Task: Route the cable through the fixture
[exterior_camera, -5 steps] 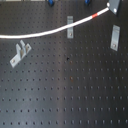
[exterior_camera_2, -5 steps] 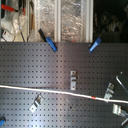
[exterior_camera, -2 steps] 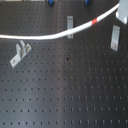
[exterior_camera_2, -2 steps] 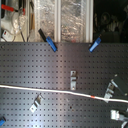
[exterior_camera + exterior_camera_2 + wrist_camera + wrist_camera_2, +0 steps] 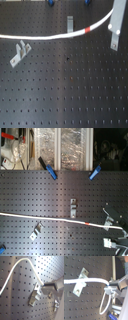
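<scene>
The cable (image 5: pixel 45 37) is a thin white cord with a red band (image 5: pixel 88 30). It runs across the black perforated board from the first exterior view's left edge and rises to my gripper (image 5: pixel 115 40) at the right. The gripper is shut on the cable. One small metal bracket (image 5: pixel 70 22) stands just behind the cable's span, and another bracket (image 5: pixel 19 53) lies in front of it on the left. In the second exterior view the cable (image 5: pixel 45 218) (image 5: pixel 114 228) passes just below the middle bracket (image 5: pixel 73 208) toward the gripper. Both wrist views show the cable (image 5: pixel 86 281) running between the fingers (image 5: pixel 48 287), near a bracket (image 5: pixel 35 296).
Two blue clamps (image 5: pixel 50 171) (image 5: pixel 96 172) sit at the board's far edge in the second exterior view, with clear containers (image 5: pixel 60 148) behind them. A second bracket (image 5: pixel 35 233) lies near the second exterior view's lower left.
The gripper has carried the cable's held end down and left in the first exterior view. The red band now sits lower, and the cord lies closer to the middle bracket.
</scene>
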{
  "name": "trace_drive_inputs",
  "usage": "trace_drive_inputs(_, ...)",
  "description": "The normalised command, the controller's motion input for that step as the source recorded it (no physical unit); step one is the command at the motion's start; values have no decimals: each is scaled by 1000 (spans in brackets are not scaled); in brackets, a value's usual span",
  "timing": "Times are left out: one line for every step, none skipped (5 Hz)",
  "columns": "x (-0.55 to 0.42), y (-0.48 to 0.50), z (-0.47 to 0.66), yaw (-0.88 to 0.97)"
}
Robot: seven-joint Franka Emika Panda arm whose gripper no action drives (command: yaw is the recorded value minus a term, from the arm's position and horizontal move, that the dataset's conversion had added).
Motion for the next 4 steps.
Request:
trace_drive_inputs(-438,-422,337,-611)
trace_drive_inputs(-19,13,0,0)
trace_drive_inputs(-211,-216,44,-137)
trace_drive_inputs(-684,-574,143,-303)
